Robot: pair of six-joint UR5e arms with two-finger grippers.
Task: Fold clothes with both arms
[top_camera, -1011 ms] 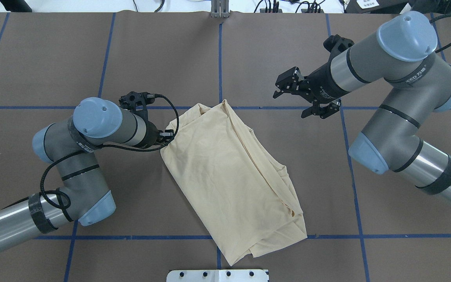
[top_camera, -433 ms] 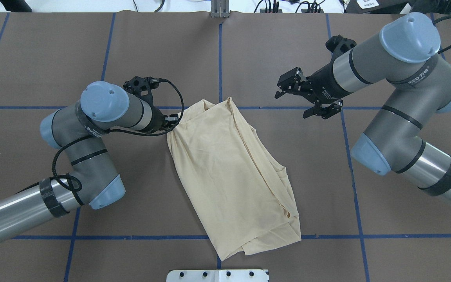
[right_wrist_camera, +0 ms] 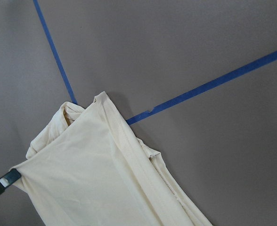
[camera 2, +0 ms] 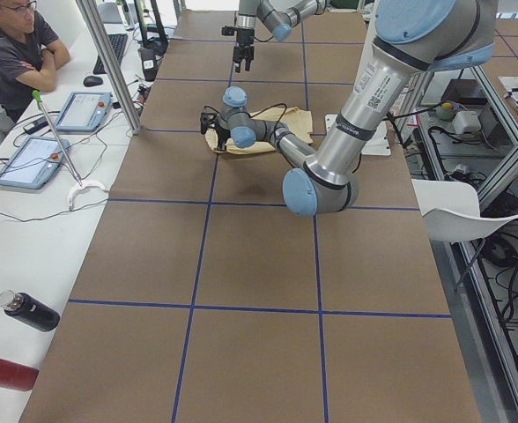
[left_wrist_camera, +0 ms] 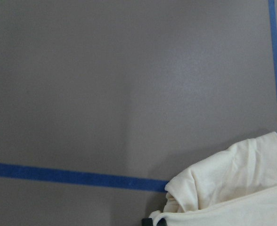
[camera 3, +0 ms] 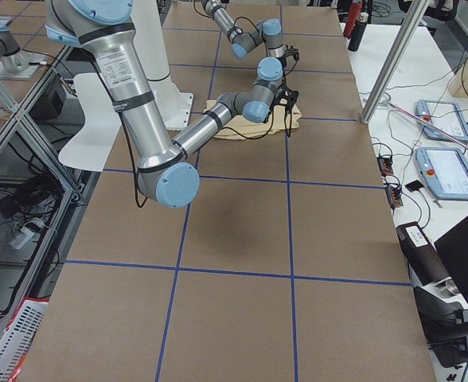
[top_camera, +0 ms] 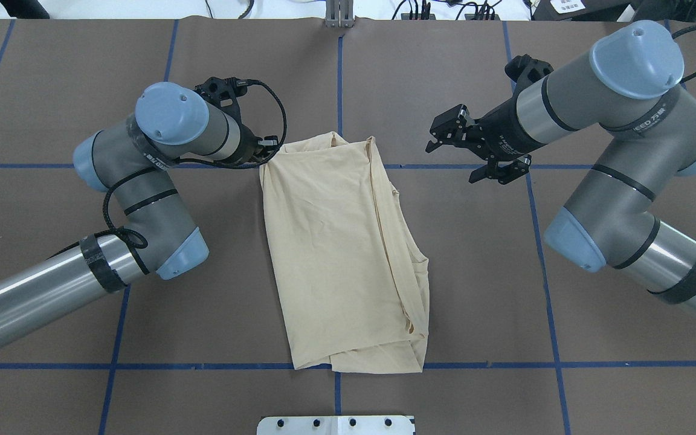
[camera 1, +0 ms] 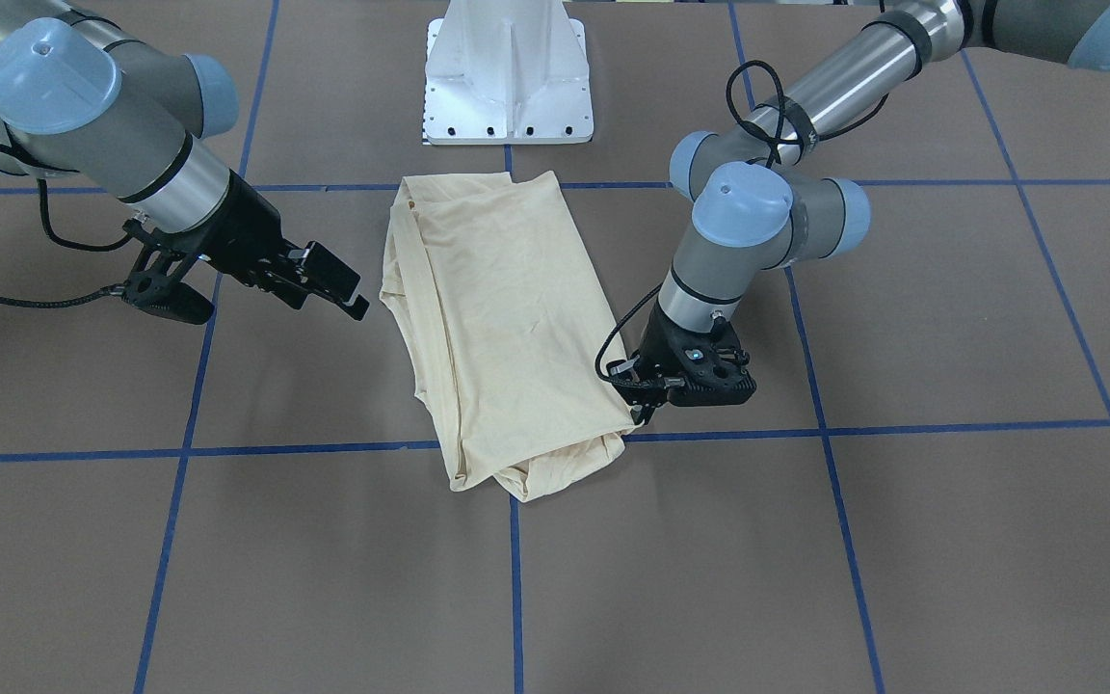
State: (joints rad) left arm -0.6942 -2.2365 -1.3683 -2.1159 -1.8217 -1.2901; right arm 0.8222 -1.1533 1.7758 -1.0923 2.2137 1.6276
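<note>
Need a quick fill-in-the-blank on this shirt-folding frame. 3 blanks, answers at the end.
1. The left pincer is shut on one ____ of the folded T-shirt.
2. The right pincer hovers beside the cloth with its jaws ____, holding nothing.
3. The tape lines that mark a grid on the brown table are ____.

Missing words: corner; open; blue

We are looking steeply down on the table (top_camera: pixel 52 90) from behind the robot and, facing it, from across; two end cameras are viewing along it from afar. Both wrist cameras are sitting close, sharing the far end of the T-shirt (right_wrist_camera: pixel 96 174).
</note>
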